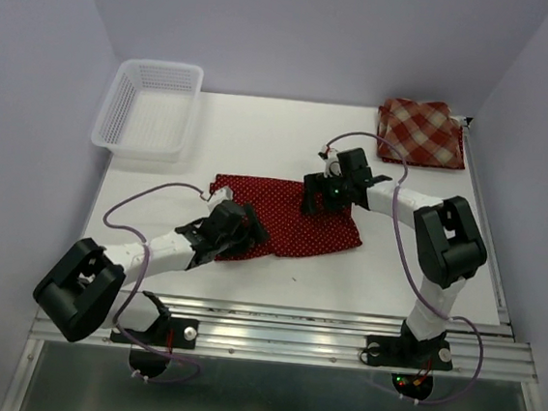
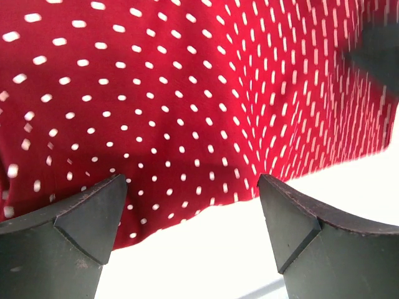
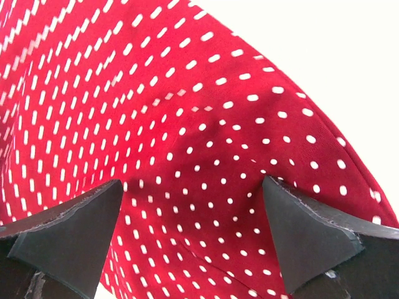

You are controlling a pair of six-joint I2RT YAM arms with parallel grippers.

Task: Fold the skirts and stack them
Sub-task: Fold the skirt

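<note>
The left gripper hangs low over the near-left edge of the dark red polka-dot skirt, jaws spread wide with nothing between them. The skirt lies spread out mid-table. The right gripper, reaching in from the right, hovers over the skirt's far-right part, equally spread and empty. Beyond, a folded plaid skirt occupies the far-right corner and a white mesh basket the far-left.

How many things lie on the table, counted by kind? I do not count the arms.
red polka-dot skirts: 2
plaid skirt: 1
white basket: 1
Total in view: 4
</note>
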